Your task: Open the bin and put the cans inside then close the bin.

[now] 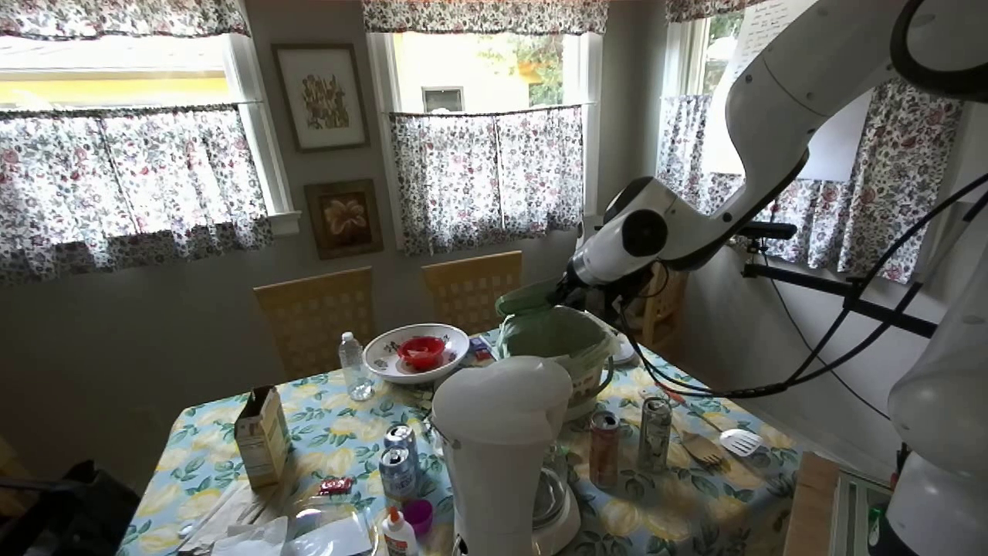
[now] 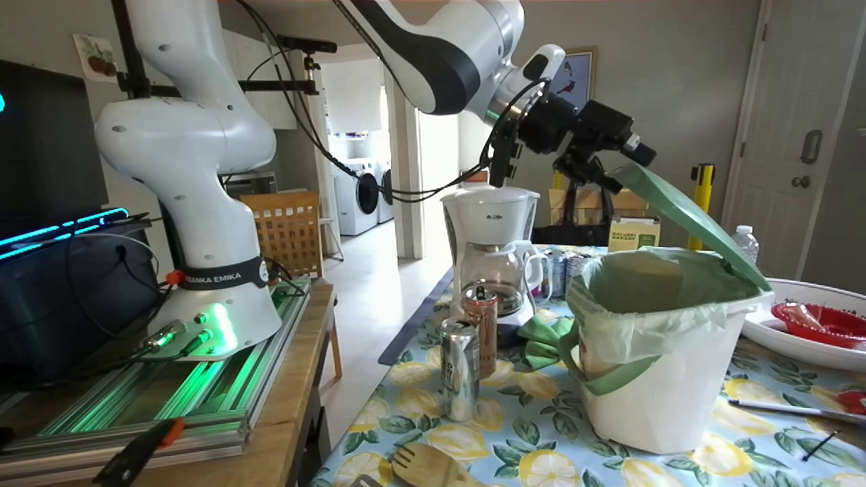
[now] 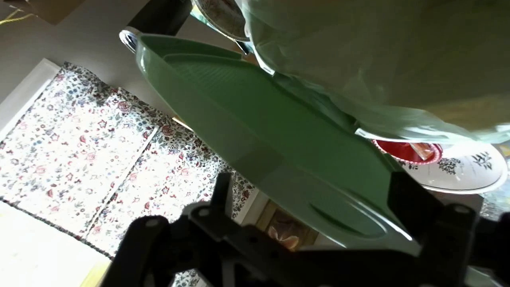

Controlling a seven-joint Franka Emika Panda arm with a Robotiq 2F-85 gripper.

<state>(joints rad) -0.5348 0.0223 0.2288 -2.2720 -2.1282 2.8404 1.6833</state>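
Bin (image 2: 649, 399): upright on the table (image 2: 534, 399), liner (image 2: 663, 338) over its rim, mouth uncovered; bottom hidden from where I stand.
Lid (image 2: 697, 220): raised, tilted, high end at the gripper (image 3: 312, 183).
Gripper: fingers (image 3: 412, 207) spread wide; lid looks propped, not pinched.
Silver can (image 2: 460, 372), orange can (image 1: 604, 449): upright, outside, near the bin.
Blue cans (image 1: 397, 475): a pair, outside, past the coffee maker (image 2: 497, 216).
Done: opening, apparently.
Left: loading cans, closing.
Room: bare table between silver can and bin; white bowl (image 2: 791, 345) just beside bin, probably tight there.
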